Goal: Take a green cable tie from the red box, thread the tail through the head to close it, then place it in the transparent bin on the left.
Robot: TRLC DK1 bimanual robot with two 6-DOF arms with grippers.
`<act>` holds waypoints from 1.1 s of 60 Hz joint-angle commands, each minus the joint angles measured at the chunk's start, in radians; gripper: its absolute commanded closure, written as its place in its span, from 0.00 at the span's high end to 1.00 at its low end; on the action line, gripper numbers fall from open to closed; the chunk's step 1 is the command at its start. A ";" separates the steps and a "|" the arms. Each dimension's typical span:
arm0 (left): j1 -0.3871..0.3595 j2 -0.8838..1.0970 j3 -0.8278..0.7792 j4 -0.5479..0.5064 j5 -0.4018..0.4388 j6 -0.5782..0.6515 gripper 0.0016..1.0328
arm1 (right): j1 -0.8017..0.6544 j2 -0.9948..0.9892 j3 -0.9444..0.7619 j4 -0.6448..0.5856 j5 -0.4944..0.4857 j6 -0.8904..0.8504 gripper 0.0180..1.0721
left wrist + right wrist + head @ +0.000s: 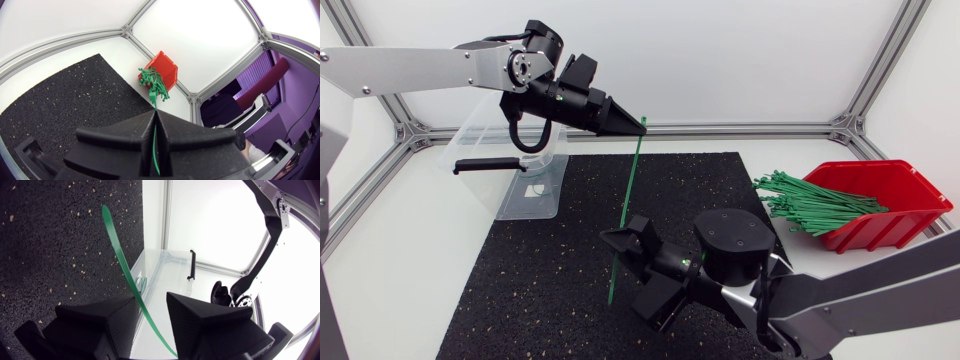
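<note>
Right gripper (622,278) is nearest, low over the black mat (540,290), pointing toward the left side. Its fingers stand apart. In the right wrist view the tie (117,245) passes through the gap of the gripper (151,297), close along one finger's inner face and clear of the other, so the gripper is open, not clamping.

Tie (625,210): one thin flat green strip, straight, no loop, not closed. It stands near upright in the air over the middle of the mat, tilted slightly. Its lower end hangs free just above the mat by the right gripper's fingertips. That free end looks plain and narrow in the right wrist view. Can't tell where the head is.

Left gripper (642,124) sits higher and farther back, coming in from the left and angled down. It is closed on the tie's top end. In the left wrist view the fingers of the gripper (156,112) meet with the tie (156,145) pinched flat in the seam, and a short bit pokes out ahead of the tips.

Clear bin (535,190) sits on the white surface (400,250) at the mat's far left edge, below the left arm. It has a black handle (490,165).

Red box (900,200) is at the far right, off the mat, well apart from both grippers. A bundle of green ties (810,200) spills over its open front toward the mat.
</note>
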 commanded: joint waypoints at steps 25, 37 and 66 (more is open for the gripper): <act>0.049 0.026 0.045 -0.151 0.016 0.188 0.03 | 0.090 -0.018 -0.037 0.015 0.032 0.038 0.39; 0.064 0.026 0.035 -0.206 0.016 0.251 0.03 | 0.122 -0.006 -0.037 0.015 0.055 0.049 0.39; 0.055 0.030 0.045 -0.290 0.017 0.340 0.03 | 0.159 -0.009 -0.037 0.015 0.090 0.092 0.38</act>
